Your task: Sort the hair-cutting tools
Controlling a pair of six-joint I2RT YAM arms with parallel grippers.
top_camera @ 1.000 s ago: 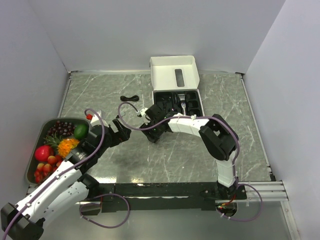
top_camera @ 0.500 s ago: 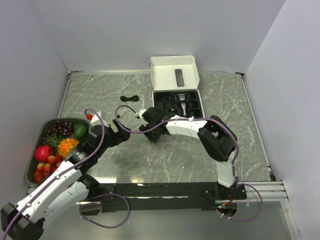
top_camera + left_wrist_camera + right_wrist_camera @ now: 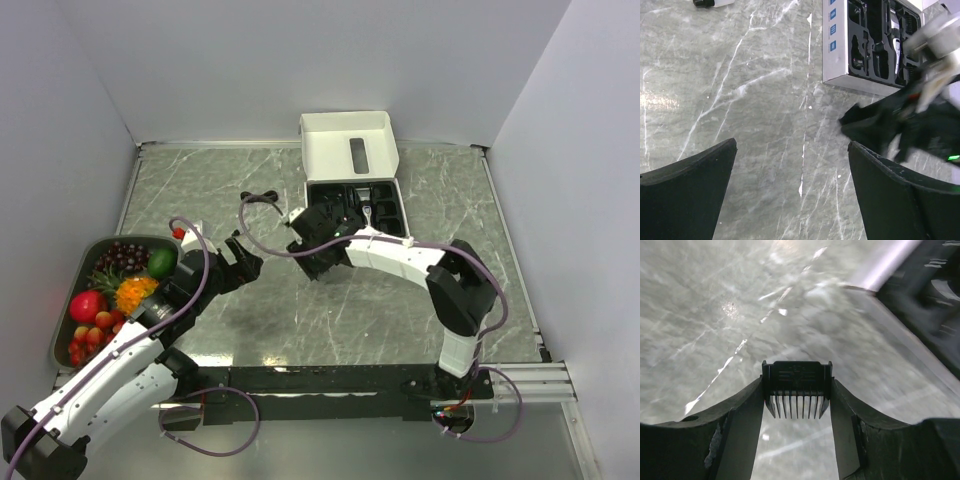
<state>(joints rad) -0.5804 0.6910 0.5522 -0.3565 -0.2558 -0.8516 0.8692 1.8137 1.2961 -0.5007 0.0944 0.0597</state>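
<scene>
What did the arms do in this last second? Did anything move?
The right gripper, shut on the small black comb guard, swung away from the left arm and closer to the open white box, and its elbow shifted to the right. The left gripper stayed where it was, open and empty. The box and the fruit tray did not move.

Open white box (image 3: pixel 330 150) far on grey marble table (image 3: pixel 200 190); dark tray (image 3: pixel 60 335) of fruit (image 3: pixel 88 304), perhaps grapes, left.

A robot lab test cell: plain pale partition walls (image 3: pixel 250 70) box in a grey marble-patterned tabletop (image 3: pixel 400 320), with purple cables (image 3: pixel 207 262) trailing.
</scene>
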